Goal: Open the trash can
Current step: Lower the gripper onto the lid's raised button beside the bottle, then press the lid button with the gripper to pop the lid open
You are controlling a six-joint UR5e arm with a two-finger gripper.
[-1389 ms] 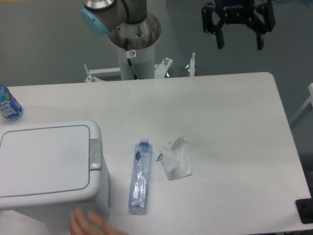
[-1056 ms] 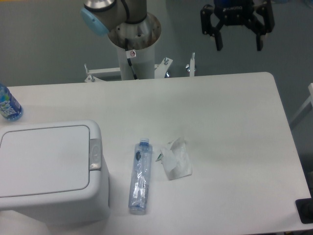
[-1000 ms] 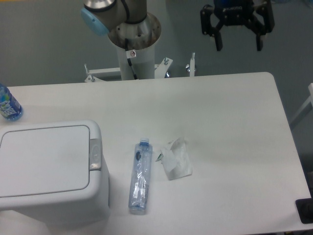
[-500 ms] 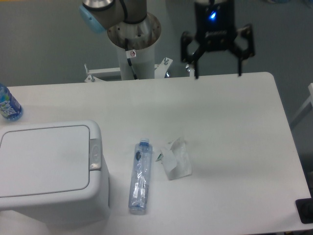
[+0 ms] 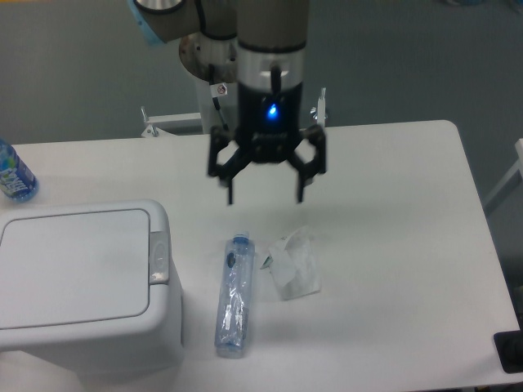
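Claw (image 5: 265, 196) hangs spread over white table (image 5: 392, 212); trash can (image 5: 82, 282) lid closed; grey floor behind.

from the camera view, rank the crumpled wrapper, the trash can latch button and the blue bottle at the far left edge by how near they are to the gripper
Gripper, jaws open, above mid-table.
1. Crumpled wrapper, just below it.
2. Latch button, on the trash can rim, lower left.
3. Blue bottle, far left edge.

Light is even and fairly bright, falling from overhead with a cool cast, so the white table (image 5: 384, 212) looks a touch washed out and shadows stay soft and faint. The gripper (image 5: 265, 196) is smeared with blur, a blue lamp glowing on its body. The whole picture is slightly soft and grainy, the bottle (image 5: 234, 294) showing small glints.
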